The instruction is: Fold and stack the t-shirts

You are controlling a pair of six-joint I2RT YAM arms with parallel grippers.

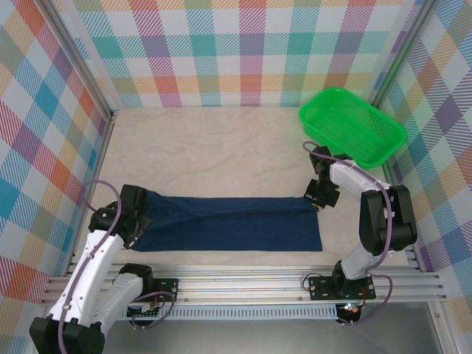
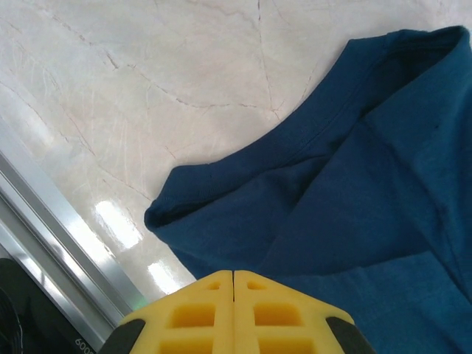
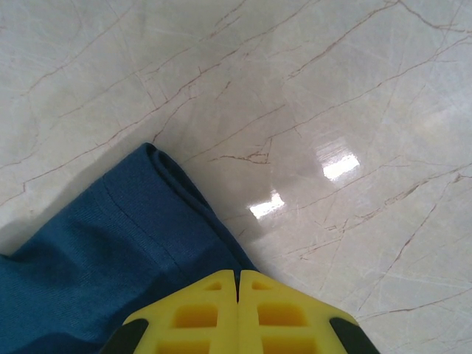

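- Your navy t-shirt [image 1: 228, 223] lies flat as a long folded strip across the near part of the surface [image 1: 221, 147], between the two arms.
- Your left pincer [image 2: 234, 274] is pressed closed at the shirt's bunched left end. You cannot tell whether it nips cloth.
- Your right pincer [image 3: 237, 273] is likewise closed over the far right corner.
- The green basket [image 1: 354, 122] sits far right, apart.

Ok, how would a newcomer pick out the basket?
Start at the pale table and go to its far right corner. The basket sits there: bright green perforated plastic, unlike the flat dark blue shirt along the near edge.
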